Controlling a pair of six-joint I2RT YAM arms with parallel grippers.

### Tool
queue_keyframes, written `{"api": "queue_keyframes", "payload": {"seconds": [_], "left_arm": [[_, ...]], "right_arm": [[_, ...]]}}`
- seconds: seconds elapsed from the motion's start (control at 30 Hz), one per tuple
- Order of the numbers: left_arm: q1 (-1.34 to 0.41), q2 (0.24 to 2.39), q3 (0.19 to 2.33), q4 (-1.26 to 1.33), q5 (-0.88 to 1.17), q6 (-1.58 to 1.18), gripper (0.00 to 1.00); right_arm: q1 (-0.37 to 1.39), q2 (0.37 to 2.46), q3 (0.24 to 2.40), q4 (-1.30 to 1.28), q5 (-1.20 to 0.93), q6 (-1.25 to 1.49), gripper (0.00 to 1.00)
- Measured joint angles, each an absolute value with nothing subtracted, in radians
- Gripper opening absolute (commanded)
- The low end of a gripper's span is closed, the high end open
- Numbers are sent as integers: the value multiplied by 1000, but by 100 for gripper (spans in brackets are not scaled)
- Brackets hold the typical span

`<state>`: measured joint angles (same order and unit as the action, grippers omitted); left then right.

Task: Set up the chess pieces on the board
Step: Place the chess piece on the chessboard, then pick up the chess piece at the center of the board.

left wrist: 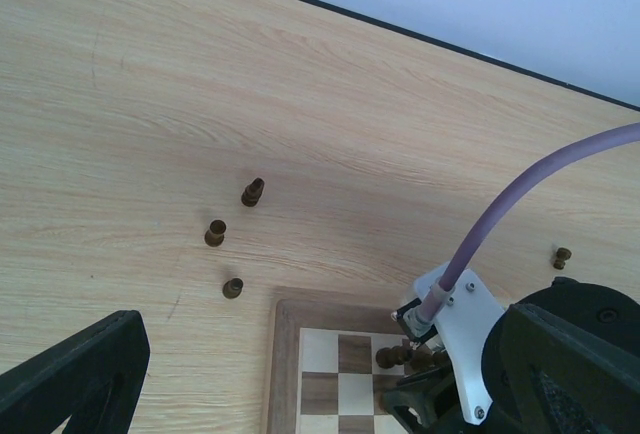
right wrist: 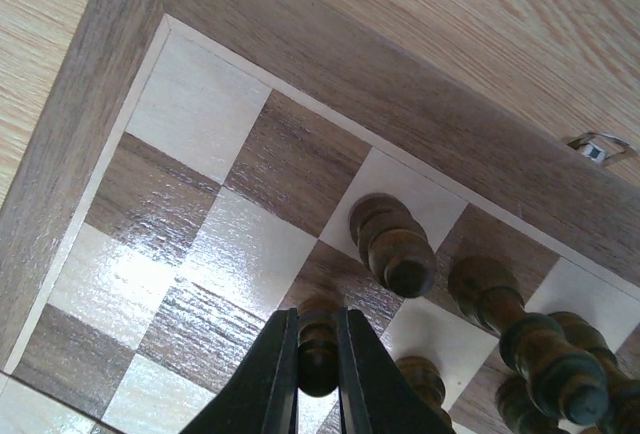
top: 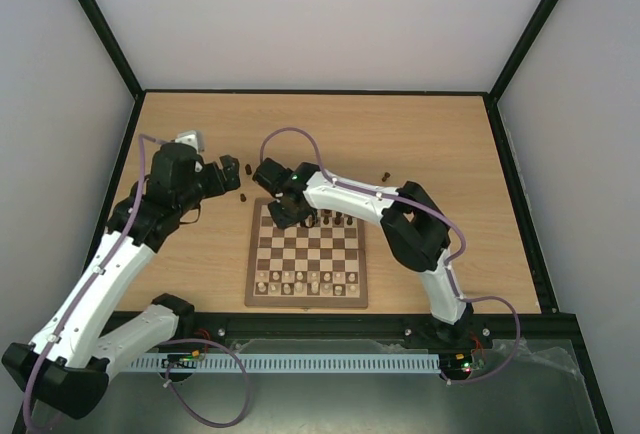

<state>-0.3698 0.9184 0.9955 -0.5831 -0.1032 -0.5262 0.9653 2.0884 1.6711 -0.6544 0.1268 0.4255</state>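
The board (top: 258, 254) lies mid-table, with dark chess pieces (top: 337, 219) standing along its far rows. My right gripper (right wrist: 318, 354) is shut on a dark chess piece (right wrist: 318, 334), holding it upright just over a dark square in the second row near the board's far-left corner (right wrist: 90, 134). A taller dark piece (right wrist: 392, 244) stands one square behind it, with others (right wrist: 490, 299) to its right. My left gripper (top: 232, 180) hangs open over the bare table left of that corner. Three loose dark pieces (left wrist: 252, 192) (left wrist: 215, 232) (left wrist: 232, 288) lie below it. Both of its fingers (left wrist: 80, 374) show.
Pale chessmen (top: 305, 282) fill the board's two near rows. One more dark piece lies on the table behind the board's far-right side. The right arm (top: 350, 194) reaches across the board's far edge. Black frame rails (top: 310, 92) border the table.
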Motion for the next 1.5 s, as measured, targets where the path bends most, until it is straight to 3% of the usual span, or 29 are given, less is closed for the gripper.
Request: {"api": "queue_keyframes", "payload": {"seconds": [0.63,1.03,1.23,1.5], "left_arm": [[-369,965,995,-567,-93,-524,99],[-369,1073,996,-548,-60,-524,99],[-371,1155,1000,-516,-17,-518,99],[-375,1216,1016,-486,-13,-500,99]], "right_arm": [[955,2073,1660,-631,73,400,35],[936,1807,1570,-622,66,388,44],[700,1676,1546,-627,112,390,46],[455,1751,1533,-625,161,397,46]]}}
